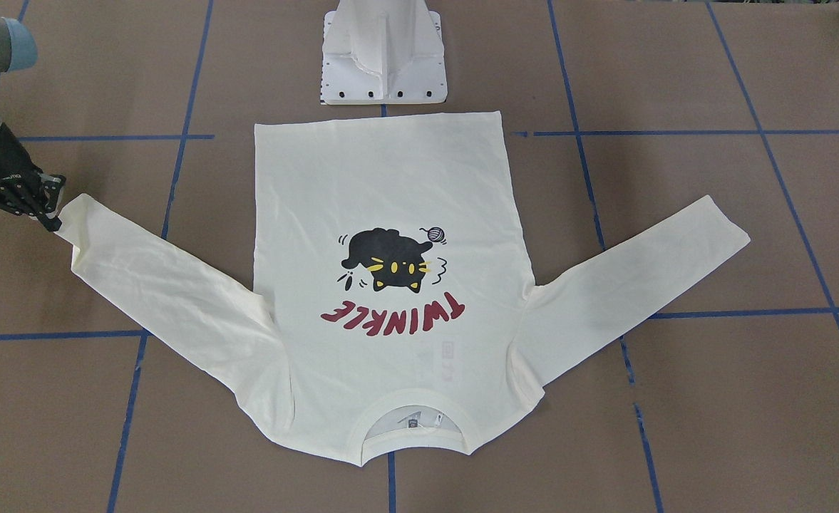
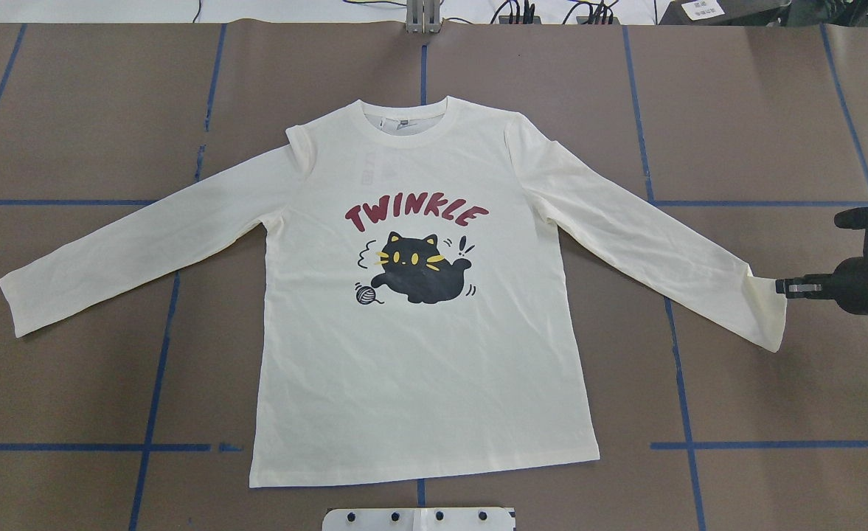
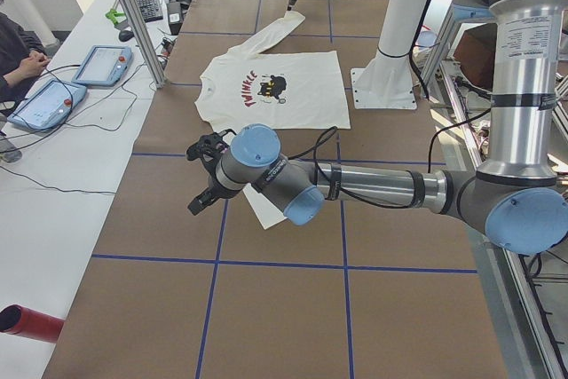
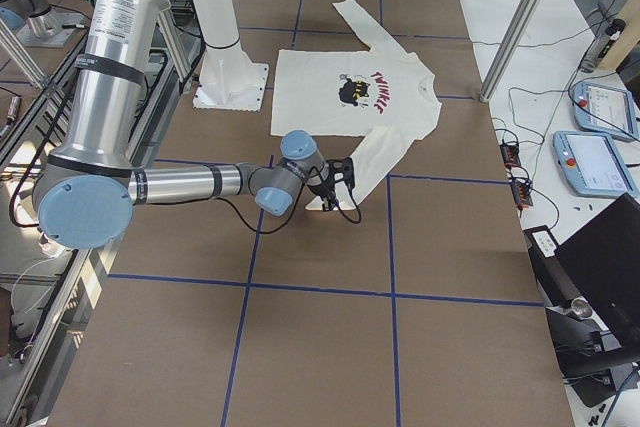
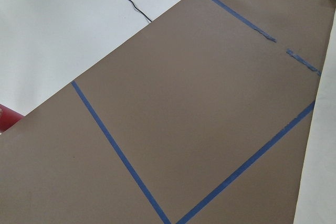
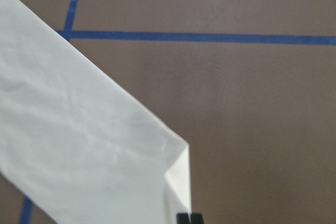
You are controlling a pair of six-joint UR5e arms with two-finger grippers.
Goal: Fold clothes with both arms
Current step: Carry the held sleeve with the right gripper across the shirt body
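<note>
Brown table (image 2: 773,110), blue tape grid. Flat at centre, print up, sleeves splayed for folding: cream TWINKLE cat shirt (image 2: 419,369). At the cuff (image 2: 765,313) on the robot's right, right gripper (image 2: 782,287), fingers pinching the lifted edge, probably to swing it inward. Off the cloth, left gripper (image 3: 200,194); fingers wide open.

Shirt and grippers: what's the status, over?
Right gripper shut on shirt cuff. Left gripper clear of other sleeve, wide open. Shirt flat, print up. Nothing blocking.

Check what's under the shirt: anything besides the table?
The shirt lies flat, print up, on the brown table cover; blue tape lines run under it. The right end effector pinches one cuff's edge. Anything else beneath the body is hidden by fabric.
</note>
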